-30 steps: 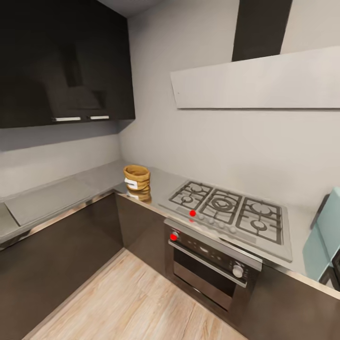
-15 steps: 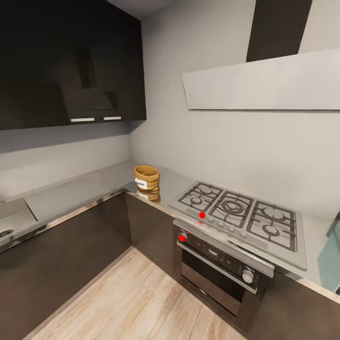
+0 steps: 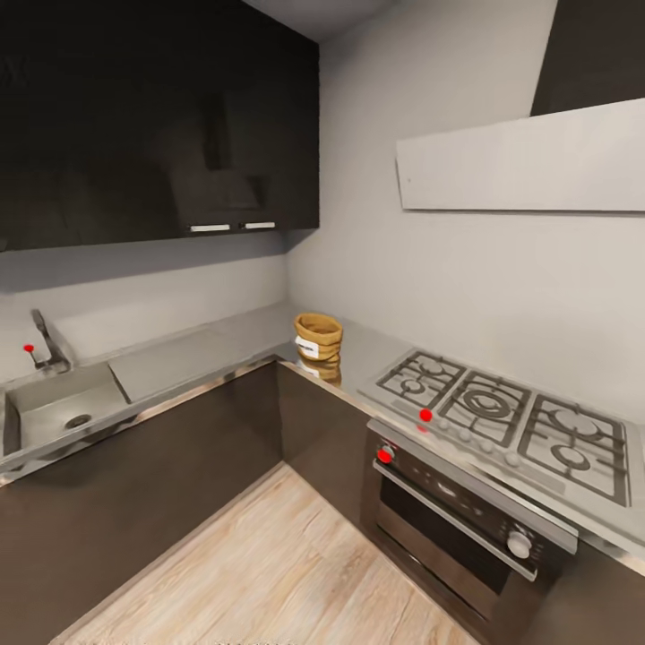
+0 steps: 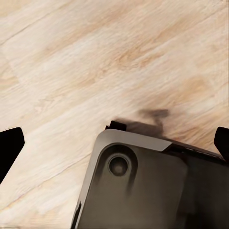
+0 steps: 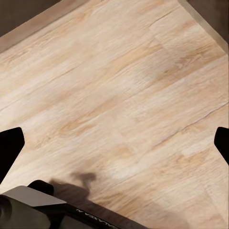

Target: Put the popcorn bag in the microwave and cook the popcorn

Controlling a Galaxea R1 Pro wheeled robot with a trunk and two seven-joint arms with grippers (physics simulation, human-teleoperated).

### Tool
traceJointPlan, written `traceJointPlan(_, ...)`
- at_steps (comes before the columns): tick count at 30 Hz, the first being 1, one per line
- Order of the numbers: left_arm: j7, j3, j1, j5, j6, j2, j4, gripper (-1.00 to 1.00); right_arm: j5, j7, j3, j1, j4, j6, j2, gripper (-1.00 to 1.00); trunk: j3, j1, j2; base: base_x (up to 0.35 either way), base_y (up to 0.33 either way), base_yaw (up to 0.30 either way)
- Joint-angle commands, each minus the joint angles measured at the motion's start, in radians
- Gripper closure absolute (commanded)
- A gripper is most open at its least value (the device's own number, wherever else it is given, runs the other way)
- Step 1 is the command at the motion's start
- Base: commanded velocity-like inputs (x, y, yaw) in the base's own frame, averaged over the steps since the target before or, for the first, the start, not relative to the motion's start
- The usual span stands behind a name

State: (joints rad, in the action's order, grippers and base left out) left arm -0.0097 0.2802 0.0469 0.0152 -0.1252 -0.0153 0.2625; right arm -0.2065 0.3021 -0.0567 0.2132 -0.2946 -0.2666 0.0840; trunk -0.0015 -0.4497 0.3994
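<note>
Looking down from each wrist, the nearest surface is the pale wood-plank floor (image 4: 95,62). The left hand (image 4: 114,143) shows two dark fingertips (image 4: 9,145) at opposite edges of its view, spread wide apart with nothing between them; a grey part of the robot's base (image 4: 138,186) lies below it on the floor. The right hand (image 5: 114,143) stands likewise, its fingertips (image 5: 9,145) well apart and holding nothing, above bare planks and a corner of the same grey base (image 5: 33,210). In the head view, glossy dark lower cabinets (image 3: 152,484) run along both walls and meet in the corner. A steel oven (image 3: 466,515) with round knobs is set in the right-hand run, with a gas hob (image 3: 502,417) on the desk (image 3: 224,345) above it. A steel sink (image 3: 58,403) with a tap is sunk into the left-hand run. The popcorn bag (image 3: 318,337) stands upright on the desk at the inner corner, near the front edge, between the sink and the hob and apart from both; its mouth is open. Farther off, black upper cabinets (image 3: 152,116) hang on the left wall and a white slanted hood (image 3: 528,161) hangs over the hob.
</note>
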Motion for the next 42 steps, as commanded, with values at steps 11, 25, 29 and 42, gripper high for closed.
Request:
traceJointPlan(11, -0.001, 0.002, 0.001, 0.002, -0.004, 0.0, -0.002, -1.0, -0.008, 0.003, -0.006, 0.0, 0.0, -0.003, 0.0, -1.0, 0.0, 0.0, 0.001, 0.0, 0.105, 0.276)
traceJointPlan(25, -0.001, -0.004, 0.001, 0.001, -0.004, 0.0, -0.002, -1.0, -0.008, 0.003, -0.006, 0.0, 0.0, -0.003, 0.0, -1.0, 0.0, 0.0, 0.001, 0.0, 0.137, 0.276)
traceJointPlan(29, 0.0, -0.007, 0.0, -0.002, -0.004, 0.002, -0.002, -1.0, -0.008, 0.003, -0.006, 0.0, 0.0, -0.003, 0.0, -1.0, 0.0, 0.0, 0.001, 0.0, 0.0, 0.276)
traceJointPlan(42, 0.009, -0.013, 0.001, -0.009, 0.004, 0.027, -0.002, -1.0, -0.01, 0.003, -0.005, 0.0, 0.0, -0.003, 0.0, -1.0, 0.0, 0.0, 0.001, 0.112, -0.113, 0.126)
